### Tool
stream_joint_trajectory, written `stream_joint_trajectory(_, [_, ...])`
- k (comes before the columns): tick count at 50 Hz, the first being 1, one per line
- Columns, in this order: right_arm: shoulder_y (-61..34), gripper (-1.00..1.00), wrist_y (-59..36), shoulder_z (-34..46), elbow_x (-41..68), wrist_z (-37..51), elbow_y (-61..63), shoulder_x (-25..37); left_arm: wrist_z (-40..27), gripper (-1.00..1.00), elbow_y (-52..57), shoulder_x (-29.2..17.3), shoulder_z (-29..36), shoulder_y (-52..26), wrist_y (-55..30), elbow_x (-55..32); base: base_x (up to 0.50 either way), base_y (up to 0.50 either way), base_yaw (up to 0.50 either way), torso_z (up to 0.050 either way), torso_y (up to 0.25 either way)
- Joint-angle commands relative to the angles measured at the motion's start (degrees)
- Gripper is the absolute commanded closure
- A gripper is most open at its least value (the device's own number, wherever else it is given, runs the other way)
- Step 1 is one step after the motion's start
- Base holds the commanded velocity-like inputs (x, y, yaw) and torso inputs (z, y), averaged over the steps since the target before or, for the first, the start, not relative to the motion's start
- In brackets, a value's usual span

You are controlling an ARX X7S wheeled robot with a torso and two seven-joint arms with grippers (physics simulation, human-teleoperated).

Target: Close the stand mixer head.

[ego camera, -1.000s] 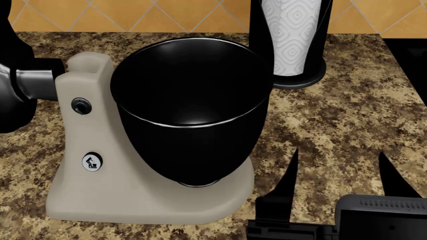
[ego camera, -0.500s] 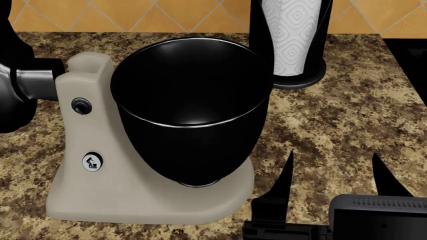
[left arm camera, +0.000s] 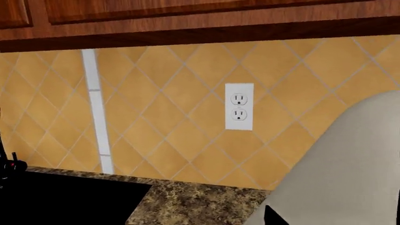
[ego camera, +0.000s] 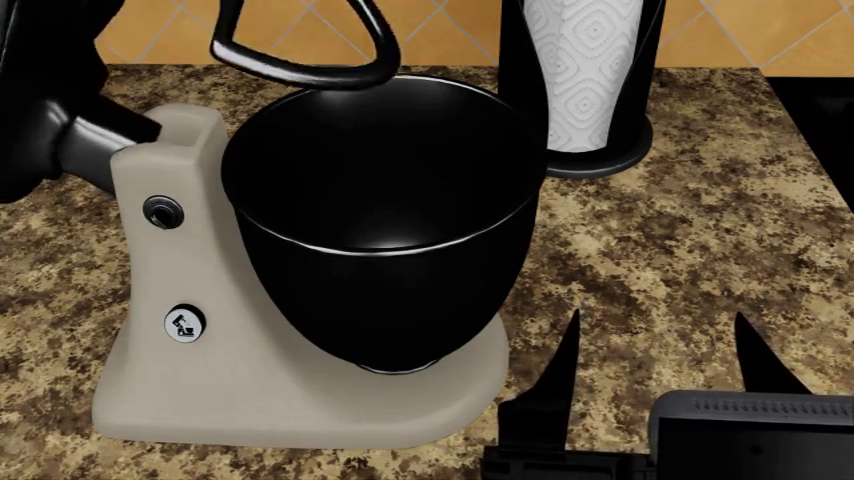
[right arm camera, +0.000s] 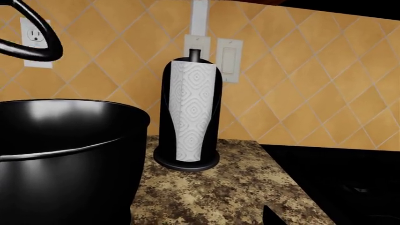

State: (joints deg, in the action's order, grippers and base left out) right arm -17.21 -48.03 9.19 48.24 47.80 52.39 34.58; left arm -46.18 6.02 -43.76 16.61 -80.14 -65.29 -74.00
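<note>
Head view: black beater loop (ego camera: pixel 307 55) hangs just above the mixing bowl (ego camera: pixel 380 215) rim, not yet inside it, so the stand mixer head (left arm camera: pixel 350 168) is judged partway down, closing unfinished. Head's beige shell fills the lower right of the left wrist view; left gripper unseen, grip state cannot be told. Right gripper (ego camera: pixel 654 355) sits near the bowl, fingers spread, holding nothing.
</note>
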Motion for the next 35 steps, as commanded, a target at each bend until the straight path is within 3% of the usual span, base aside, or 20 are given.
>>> stream_joint_trajectory(1, [0.1, -1.00, 0.3, 0.3, 0.0, 0.0, -0.1, 0.2, 0.0, -1.00, 4.2, 8.9, 2.3, -0.6, 1.5, -20.1, 0.00, 0.00, -0.01, 0.000, 0.000])
stream_joint_trajectory(20, [0.4, -1.00, 0.7, -1.2, 1.5, 0.8, 0.7, 1.2, 1.2, -1.00, 3.6, 13.9, 6.8, 0.6, 1.7, -17.6, 0.00, 0.00, 0.00, 0.000, 0.000])
stream_joint_trajectory(35, [0.4, -1.00, 0.7, -2.1, 2.9, 1.7, 1.3, 1.8, 0.1, -1.00, 3.9, 14.3, 8.6, 4.0, 1.5, -18.0, 0.00, 0.00, -0.01, 0.000, 0.000])
